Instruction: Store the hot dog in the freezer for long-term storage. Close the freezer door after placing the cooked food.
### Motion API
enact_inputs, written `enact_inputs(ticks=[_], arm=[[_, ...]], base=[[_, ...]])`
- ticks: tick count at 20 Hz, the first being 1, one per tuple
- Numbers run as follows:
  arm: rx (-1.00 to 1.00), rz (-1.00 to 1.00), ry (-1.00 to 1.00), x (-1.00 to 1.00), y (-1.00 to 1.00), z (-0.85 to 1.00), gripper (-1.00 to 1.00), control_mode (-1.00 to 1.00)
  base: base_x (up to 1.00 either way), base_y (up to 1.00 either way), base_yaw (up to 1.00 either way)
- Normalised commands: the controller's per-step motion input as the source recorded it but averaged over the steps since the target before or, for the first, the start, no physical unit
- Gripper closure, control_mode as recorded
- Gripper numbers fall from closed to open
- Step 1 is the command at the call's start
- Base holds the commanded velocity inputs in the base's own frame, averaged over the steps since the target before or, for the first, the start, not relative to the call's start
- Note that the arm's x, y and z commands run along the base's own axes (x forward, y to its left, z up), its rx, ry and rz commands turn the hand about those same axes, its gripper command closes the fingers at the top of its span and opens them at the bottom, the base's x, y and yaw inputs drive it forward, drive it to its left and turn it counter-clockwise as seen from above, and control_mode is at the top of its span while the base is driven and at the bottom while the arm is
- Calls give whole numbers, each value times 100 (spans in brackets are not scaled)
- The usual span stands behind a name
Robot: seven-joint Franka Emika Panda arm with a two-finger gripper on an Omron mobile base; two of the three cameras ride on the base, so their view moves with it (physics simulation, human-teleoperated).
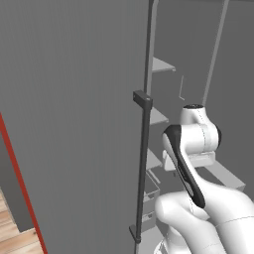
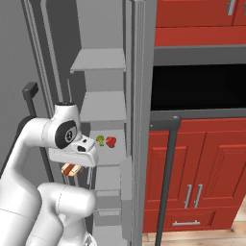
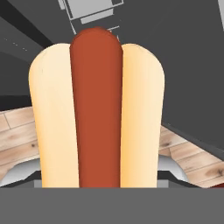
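The hot dog [image 3: 96, 109], a tan bun with a reddish sausage, looms close in the hand view and hides the fingertips. In the right base view the hot dog [image 2: 70, 169] hangs under my hand, with the gripper [image 2: 72, 165] shut on it. It is in front of the open freezer [image 2: 103, 106], level with a middle shelf and left of it. The freezer door [image 1: 74, 124] stands swung open at my left, its long dark bar handle [image 1: 143, 163] close beside my arm.
A small green item [image 2: 100, 140] and a small red item [image 2: 111, 141] lie on the freezer shelf beside my hand. The fridge's other door [image 2: 139, 120] with its dark handle [image 2: 166, 178] stands to the right, next to red cabinets [image 2: 206, 158]. Wooden floor [image 1: 12, 230] lies below.
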Motion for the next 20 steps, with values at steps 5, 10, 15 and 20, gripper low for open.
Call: enact_inputs(ticks=[5, 10, 15, 20], arm=[[0, 9, -8, 49, 0, 0, 100, -100], [-1, 15, -18, 72, 1, 14, 100, -100], [0, 24, -27, 58, 0, 20, 100, -100], [3, 14, -13, 42, -6, 12, 100, -100]], base=[[0, 0, 0], [0, 0, 0], [0, 0, 0], [0, 0, 0]])
